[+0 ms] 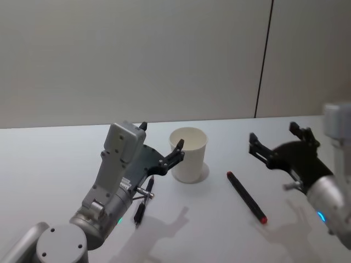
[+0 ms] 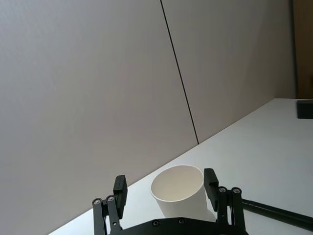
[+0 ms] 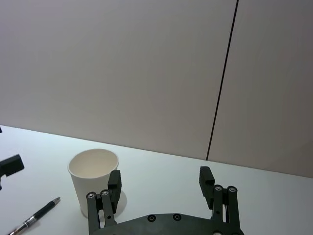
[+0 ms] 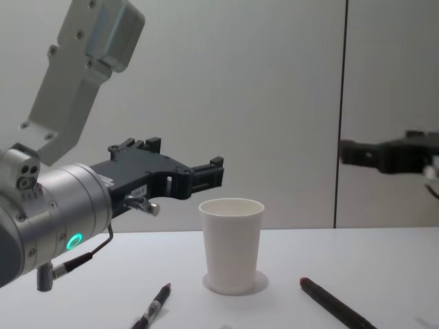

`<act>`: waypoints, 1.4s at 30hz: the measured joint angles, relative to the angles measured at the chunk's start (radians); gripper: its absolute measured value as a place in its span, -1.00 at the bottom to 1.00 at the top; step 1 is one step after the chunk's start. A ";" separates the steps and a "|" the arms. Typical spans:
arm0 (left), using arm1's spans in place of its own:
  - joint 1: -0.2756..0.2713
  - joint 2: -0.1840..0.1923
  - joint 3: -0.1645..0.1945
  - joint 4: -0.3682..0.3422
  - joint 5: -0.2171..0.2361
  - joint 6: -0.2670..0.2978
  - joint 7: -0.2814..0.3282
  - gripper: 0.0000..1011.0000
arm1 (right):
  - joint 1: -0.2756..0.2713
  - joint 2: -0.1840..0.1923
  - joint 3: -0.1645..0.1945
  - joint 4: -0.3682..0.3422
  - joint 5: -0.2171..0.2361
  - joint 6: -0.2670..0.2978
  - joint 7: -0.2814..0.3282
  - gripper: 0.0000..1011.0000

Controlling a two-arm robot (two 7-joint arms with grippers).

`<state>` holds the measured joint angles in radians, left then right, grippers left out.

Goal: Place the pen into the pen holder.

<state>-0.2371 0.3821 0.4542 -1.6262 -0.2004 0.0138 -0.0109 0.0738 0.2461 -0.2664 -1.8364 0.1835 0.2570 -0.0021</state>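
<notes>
Grey wall panels [image 1: 137, 55] back the white table [image 1: 44, 164]. The left gripper [image 1: 162, 136] hovers with fingers spread; the right gripper [image 1: 273, 132], likewise spread, hangs well apart. The pen holder [image 1: 188, 155] stands upright just off the left gripper's fingertips. A red-tipped pen [image 1: 245, 197] lies between it and the right gripper; a black pen [image 1: 143, 200] lies under the left gripper.
</notes>
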 joint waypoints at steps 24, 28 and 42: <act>0.000 0.000 0.000 0.000 0.000 0.000 0.000 0.98 | 0.225 -0.158 -0.004 0.056 -0.124 0.465 -0.015 0.98; 0.000 0.000 0.000 0.000 0.000 0.000 0.000 0.98 | 0.240 -0.162 0.004 0.074 -0.118 0.496 0.006 0.98; 0.000 0.000 0.000 0.000 0.000 0.000 0.000 0.98 | 0.262 -0.179 0.009 0.117 -0.109 0.576 0.060 0.98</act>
<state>-0.2372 0.3821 0.4542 -1.6262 -0.2004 0.0138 -0.0109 0.3354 0.0669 -0.2576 -1.7194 0.0741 0.8329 0.0584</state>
